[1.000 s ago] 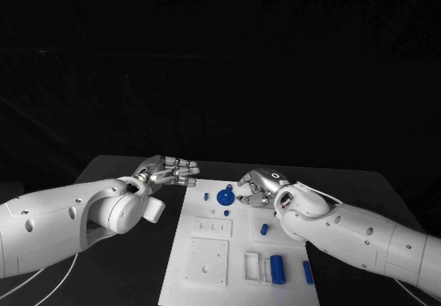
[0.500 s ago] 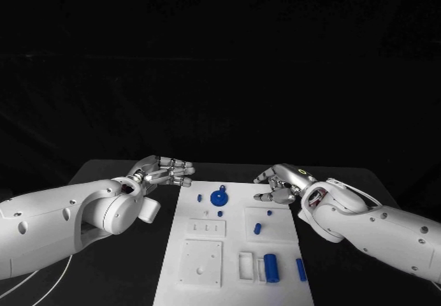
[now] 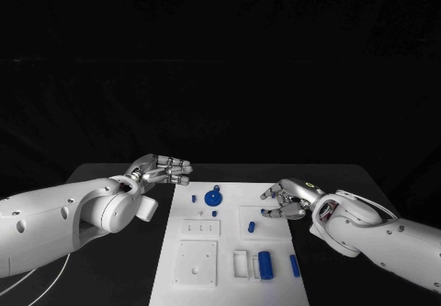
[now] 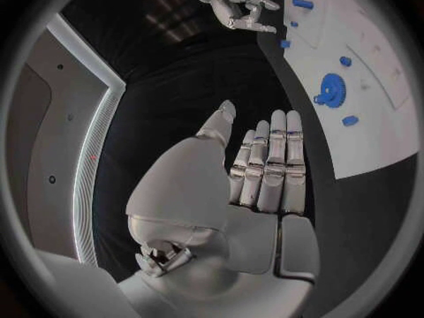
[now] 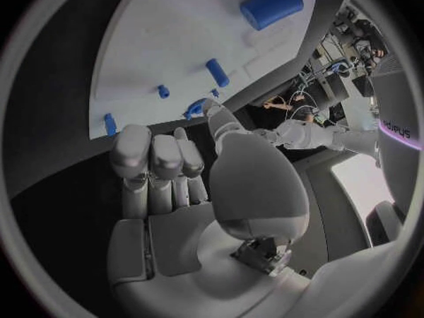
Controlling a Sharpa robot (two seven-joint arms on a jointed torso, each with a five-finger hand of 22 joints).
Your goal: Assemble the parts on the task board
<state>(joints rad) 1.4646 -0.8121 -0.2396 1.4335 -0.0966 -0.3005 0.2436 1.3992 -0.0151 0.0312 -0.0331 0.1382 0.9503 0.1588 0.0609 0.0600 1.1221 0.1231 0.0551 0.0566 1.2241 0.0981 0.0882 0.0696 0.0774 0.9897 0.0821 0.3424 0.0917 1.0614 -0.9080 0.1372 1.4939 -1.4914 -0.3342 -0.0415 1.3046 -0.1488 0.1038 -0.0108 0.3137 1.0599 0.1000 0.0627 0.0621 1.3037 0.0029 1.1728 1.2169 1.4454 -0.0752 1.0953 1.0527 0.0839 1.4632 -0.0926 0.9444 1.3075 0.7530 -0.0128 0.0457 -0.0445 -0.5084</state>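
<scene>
Down the lower middle of the head view sits the white task board on the black table. Its blue parts are scattered over it: a gear near the top end, a small peg around the middle, and a fat cylinder with a thin bar beside it toward the bottom. The left hand hovers just off the board's upper left corner, fingers straight and close together, holding nothing. The right hand is at the board's right edge, fingers curled inward, and nothing's in it as far as I can see.
</scene>
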